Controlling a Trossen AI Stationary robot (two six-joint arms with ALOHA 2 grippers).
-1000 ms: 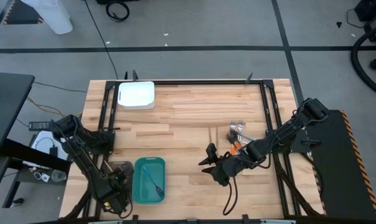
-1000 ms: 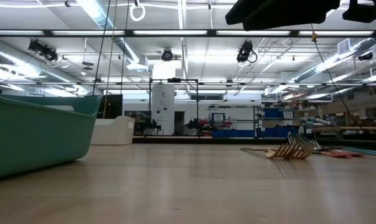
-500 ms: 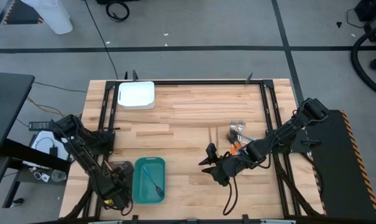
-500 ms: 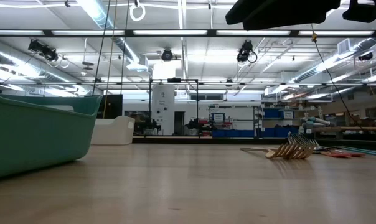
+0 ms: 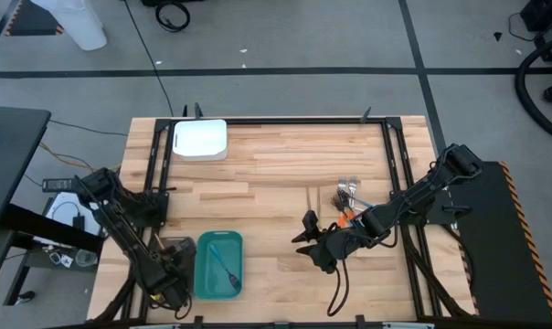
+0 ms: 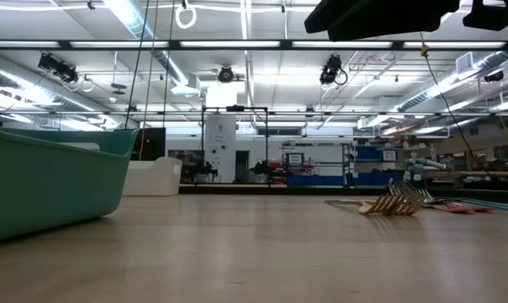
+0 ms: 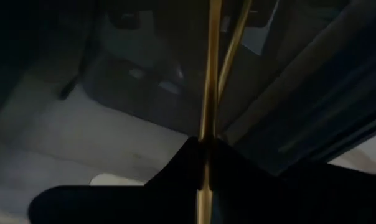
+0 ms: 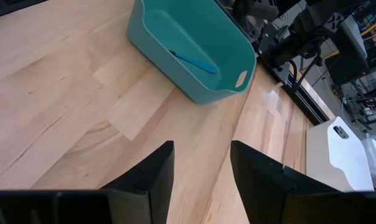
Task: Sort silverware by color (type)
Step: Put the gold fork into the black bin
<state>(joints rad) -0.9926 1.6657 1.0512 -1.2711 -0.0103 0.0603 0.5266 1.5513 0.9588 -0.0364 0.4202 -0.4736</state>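
grasping, far left: the left hand sits at the near left corner of the bench, just beside the outer long side of the teal tray.
left hand state: clenched. in the left wrist view its dark fingers meet around a slim gold piece that runs straight out from between them. a second thin gold line slants beside it, and i cannot tell whether that is another piece or a reflection.
gold piece, kind: cannot tell whether fork, spoon or knife, as the view is too dark.
teal tray: lies lengthwise at the near edge of the bench, left of centre. it fills the left of the low view as a tall teal wall.
teal-blue piece: lies aslant on the floor of the teal tray, alone there, apart from both hands. the right wrist view shows it too, inside the tray.
white tray: at the far left of the bench, well apart from the teal tray.
right hand: hovers above bare bench right of centre, pointing toward the teal tray.
right hand state: released. its two dark fingers stand apart with only wood between them, and it grasps nothing.
loose silverware: a small heap of gold and silver pieces on the bench, behind the right hand and beside its forearm, near but not touching the fingers.
orange piece: at the near end of that heap, partly under the right arm.
low view: gold fork tines of the heap show at the right, resting on the wood.
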